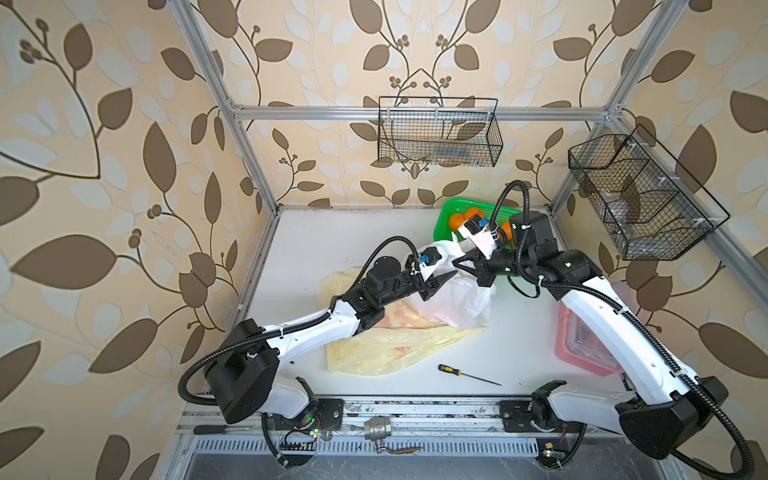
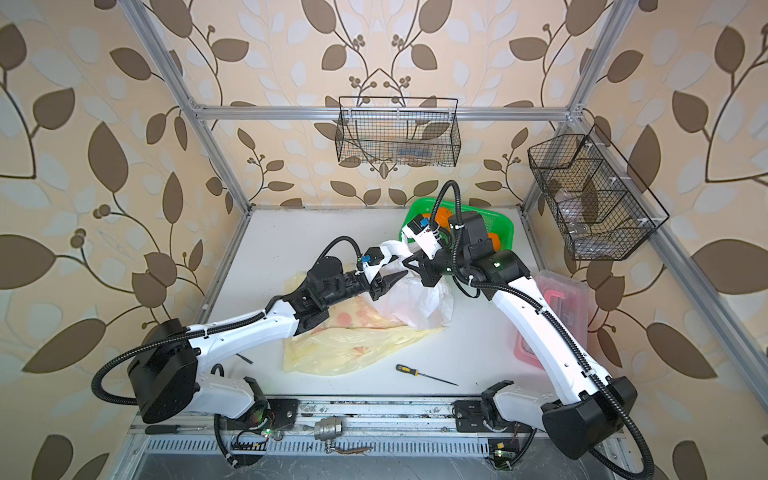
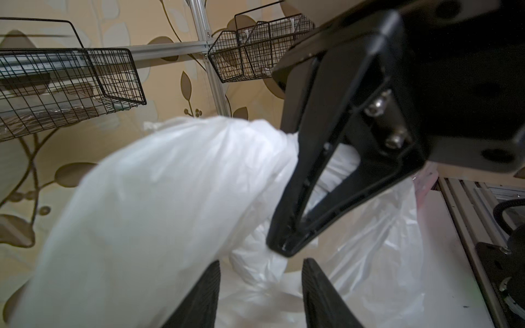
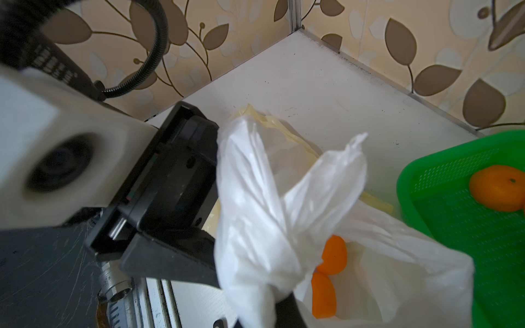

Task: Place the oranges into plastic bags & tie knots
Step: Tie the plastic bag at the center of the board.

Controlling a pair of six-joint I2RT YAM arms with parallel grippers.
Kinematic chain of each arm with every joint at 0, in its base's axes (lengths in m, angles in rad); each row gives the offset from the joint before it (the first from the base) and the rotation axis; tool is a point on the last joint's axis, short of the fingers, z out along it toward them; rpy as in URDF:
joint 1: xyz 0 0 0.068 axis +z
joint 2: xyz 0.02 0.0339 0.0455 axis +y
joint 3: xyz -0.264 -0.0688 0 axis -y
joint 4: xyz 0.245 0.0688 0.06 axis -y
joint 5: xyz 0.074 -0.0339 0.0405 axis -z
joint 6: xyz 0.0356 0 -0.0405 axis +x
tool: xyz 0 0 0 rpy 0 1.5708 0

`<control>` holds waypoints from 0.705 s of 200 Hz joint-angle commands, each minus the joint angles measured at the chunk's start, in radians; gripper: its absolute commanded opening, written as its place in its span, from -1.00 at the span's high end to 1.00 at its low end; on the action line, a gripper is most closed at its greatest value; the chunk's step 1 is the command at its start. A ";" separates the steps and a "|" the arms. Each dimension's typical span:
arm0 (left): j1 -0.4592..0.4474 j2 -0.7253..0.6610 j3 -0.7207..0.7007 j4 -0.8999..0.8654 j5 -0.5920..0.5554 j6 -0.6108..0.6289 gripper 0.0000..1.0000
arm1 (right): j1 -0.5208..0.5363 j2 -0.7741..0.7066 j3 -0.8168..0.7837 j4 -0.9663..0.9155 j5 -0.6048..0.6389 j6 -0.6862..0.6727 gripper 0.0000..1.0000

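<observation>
Tabletop [image 4: 312, 85]: oranges [image 4: 333, 254] half-hidden in white bag [image 4: 255, 215]

The standing bag [image 1: 457, 299] sits mid-table with, I think, two oranges [image 4: 332, 255] in it; the basket [image 1: 451, 205] is just behind it, rightward. Flat bags [image 1: 386, 349] lie partly under it to the front left, the screwdriver [image 1: 467, 374] before those, the box [image 1: 582, 349] far right.

We see a white table [image 1: 324, 241]. In both top views, a green basket [image 1: 453, 205] sits at one o'clock. A clear box [image 1: 582, 345] lies at three, a screwdriver [image 1: 451, 370] at six and yellow bags [image 1: 374, 353] at seven. A white bag [image 1: 469, 303] at the centre overlaps them.
</observation>
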 commanded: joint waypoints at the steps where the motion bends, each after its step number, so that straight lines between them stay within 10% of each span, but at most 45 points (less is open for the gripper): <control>1: 0.009 -0.004 0.055 0.033 0.041 0.016 0.03 | -0.002 -0.011 0.024 -0.046 -0.041 -0.037 1.00; 141: 0.009 0.016 0.087 0.009 0.044 0.032 1.00 | -0.001 -0.017 0.033 -0.073 -0.011 -0.057 1.00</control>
